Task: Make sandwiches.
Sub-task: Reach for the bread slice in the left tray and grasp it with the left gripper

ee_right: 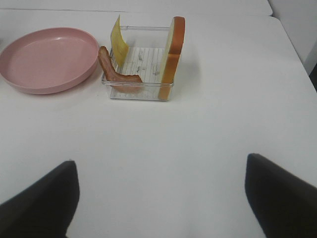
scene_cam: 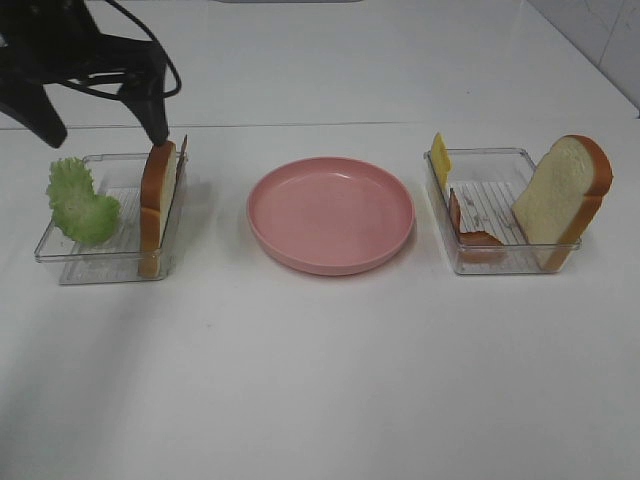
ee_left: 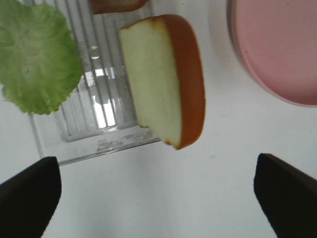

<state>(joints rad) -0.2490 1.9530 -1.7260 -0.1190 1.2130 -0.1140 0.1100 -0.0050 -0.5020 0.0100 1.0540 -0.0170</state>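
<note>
The white counter carries a round pink plate at its middle, with a clear left tray and a clear right tray on either side of it, each standing apart from the plate. The sandwich parts lie unassembled in the two trays. The left hand hangs over the far end of the left tray, its black fingers spread wide with nothing between them. The left bread slice stands on edge against that tray's right wall, below the hand's right finger; whether the fingertip touches the crust cannot be told. In the left wrist view this slice lies ahead of the open fingers and toward the plate side. The right hand, seen only in its own wrist view, is likewise spread and empty, well apart from the right tray on its near side. The right bread slice leans upright at that tray's right side. Ruffled green lettuce rests against the left wall of the left tray. A reddish-brown bacon strip lies along the right tray's left wall, and a yellow cheese slice stands at its far left corner.
</note>
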